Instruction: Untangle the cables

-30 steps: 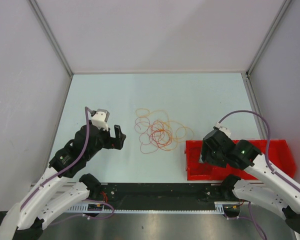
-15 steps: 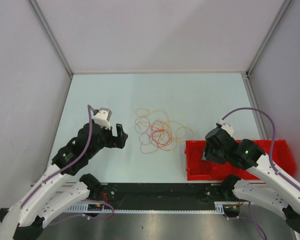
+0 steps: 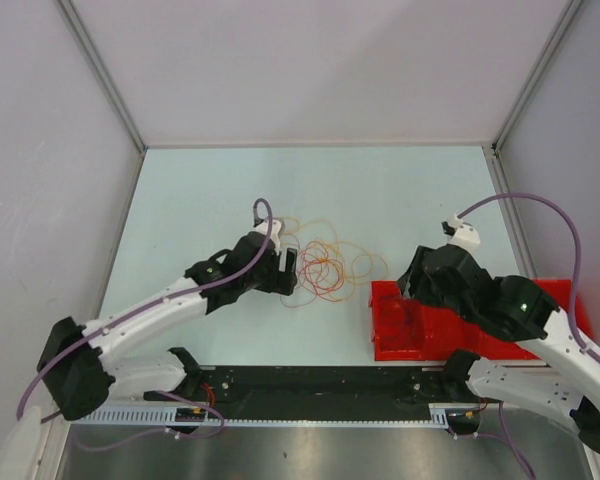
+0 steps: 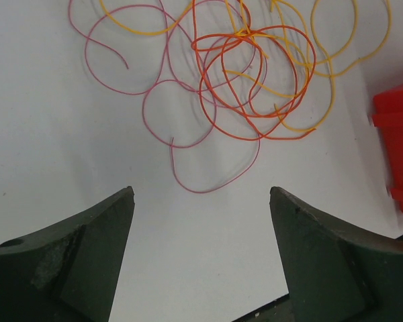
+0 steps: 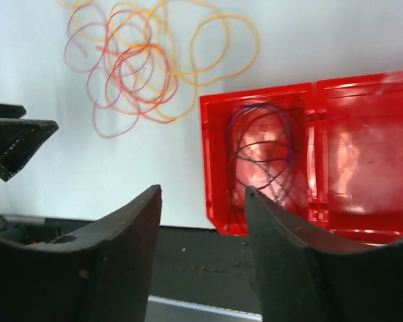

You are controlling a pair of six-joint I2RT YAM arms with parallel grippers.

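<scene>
Hovering at the left edge of a tangle of cables [image 4: 245, 37] on the pale table [image 3: 200, 190], the left gripper [image 4: 201, 194] holds its jaws wide apart with nothing between them; the nearest pink strand [image 4: 201, 192] curls just ahead of the gap, not touching either finger; red-orange loops [image 4: 201, 87] and yellow loops [image 4: 332, 100] overlap farther on. Three colours show in the heap; how many separate strands make up each colour cannot be told.

The right gripper [image 5: 203, 194], jaws parted and holding nothing, hangs over the near-left corner of one red bin [image 5: 205, 161], which sits at the table's near right; the bin's left wall is near the tangle's right fringe, with a strip of bare table between them. The bin has two compartments; purple and dark cables lie coiled in the left one, apart from the heap.

White panels close the table on three sides; bare surface runs from the tangle to the far wall and to the left wall; on the right the bin and the right arm take up the near corner. Two arms, one bin, one heap.
</scene>
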